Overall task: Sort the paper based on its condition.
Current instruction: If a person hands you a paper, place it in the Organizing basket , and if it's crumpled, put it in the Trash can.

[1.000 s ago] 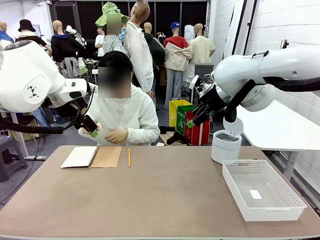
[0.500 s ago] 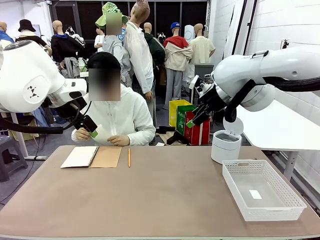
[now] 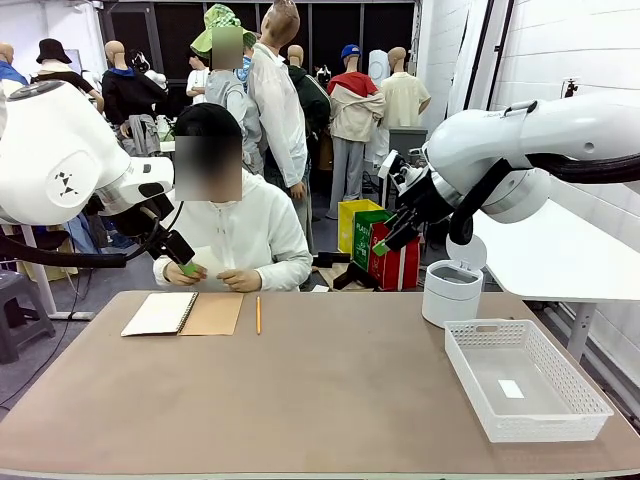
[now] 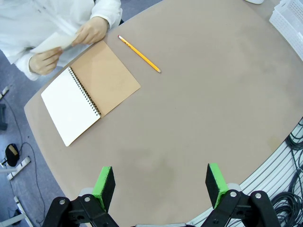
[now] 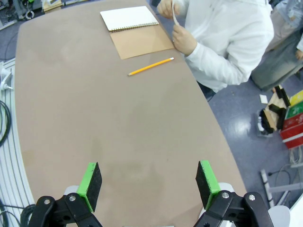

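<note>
The person at the far side holds a white sheet of paper (image 3: pixel 211 259) in both hands above the table's far edge. From above, in the left wrist view, the paper (image 4: pixel 51 43) looks slightly bent between the hands. The right wrist view catches the paper (image 5: pixel 175 14) edge-on. My left gripper (image 3: pixel 186 264) hangs high at the left, close in front of the person's hand; its jaws stand open and empty, gripper (image 4: pixel 160 182). My right gripper (image 3: pixel 384 244) is raised at the right, also open and empty, gripper (image 5: pixel 148 182).
An open spiral notebook (image 3: pixel 165 313) with a brown cover and a yellow pencil (image 3: pixel 257 314) lie at the far left of the table (image 3: pixel 330 400). A white mesh basket (image 3: pixel 525 375) stands at the right front. Behind it stands a white lidded bin (image 3: pixel 452 290).
The person is still holding the sheet in both hands. Neither arm has moved.
</note>
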